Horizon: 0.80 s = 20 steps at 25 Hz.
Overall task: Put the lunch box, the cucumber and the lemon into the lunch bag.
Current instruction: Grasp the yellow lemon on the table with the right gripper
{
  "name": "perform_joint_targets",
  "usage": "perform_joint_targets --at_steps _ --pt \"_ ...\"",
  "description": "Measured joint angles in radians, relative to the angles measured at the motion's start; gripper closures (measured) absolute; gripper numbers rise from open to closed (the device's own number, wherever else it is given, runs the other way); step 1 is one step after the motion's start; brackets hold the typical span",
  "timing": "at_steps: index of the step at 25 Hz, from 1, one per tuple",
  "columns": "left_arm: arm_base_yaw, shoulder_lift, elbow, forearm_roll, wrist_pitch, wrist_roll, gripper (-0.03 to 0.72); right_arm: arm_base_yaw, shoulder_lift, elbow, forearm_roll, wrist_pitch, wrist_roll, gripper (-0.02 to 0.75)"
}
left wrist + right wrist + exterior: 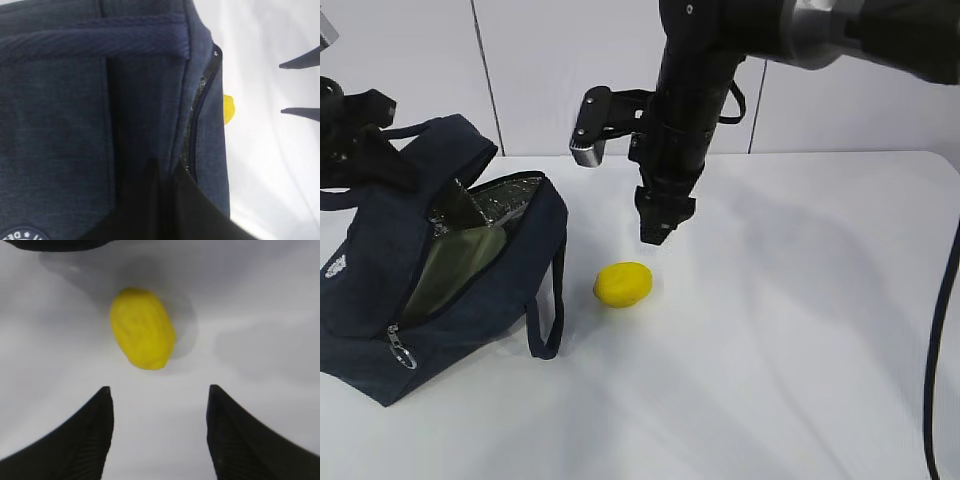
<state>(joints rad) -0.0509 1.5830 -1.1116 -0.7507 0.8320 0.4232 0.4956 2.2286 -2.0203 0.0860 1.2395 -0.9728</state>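
Note:
The navy lunch bag lies on the left of the table with its top unzipped and silver lining showing. The lunch box's pale green lid shows inside the opening. My left gripper is shut, pinching the bag's fabric at its raised back edge; in the left wrist view the gripper sits tight against the navy cloth. The lemon rests on the table just right of the bag. My right gripper hangs open above it, pointing down, the lemon ahead of the gripper. The cucumber is out of view.
One loop handle of the bag trails on the table next to the lemon. The white table stretches to the right and front. A pale wall stands behind.

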Motion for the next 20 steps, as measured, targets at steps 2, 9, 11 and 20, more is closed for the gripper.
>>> perform_joint_targets --at_steps 2,9,11,20 --pt "0.000 0.000 0.000 0.002 0.000 0.000 0.691 0.000 0.001 0.000 0.026 0.000 -0.025 0.310" --pt "0.000 0.000 0.000 0.057 -0.004 0.000 0.691 0.000 0.022 0.000 0.102 -0.005 -0.200 0.310" --pt "0.000 0.000 0.000 0.081 -0.007 0.000 0.691 0.000 0.037 0.000 0.127 -0.007 -0.212 0.310" --pt "0.000 0.000 -0.002 0.211 -0.039 -0.038 0.691 0.000 0.057 0.000 0.135 -0.008 -0.231 0.310"
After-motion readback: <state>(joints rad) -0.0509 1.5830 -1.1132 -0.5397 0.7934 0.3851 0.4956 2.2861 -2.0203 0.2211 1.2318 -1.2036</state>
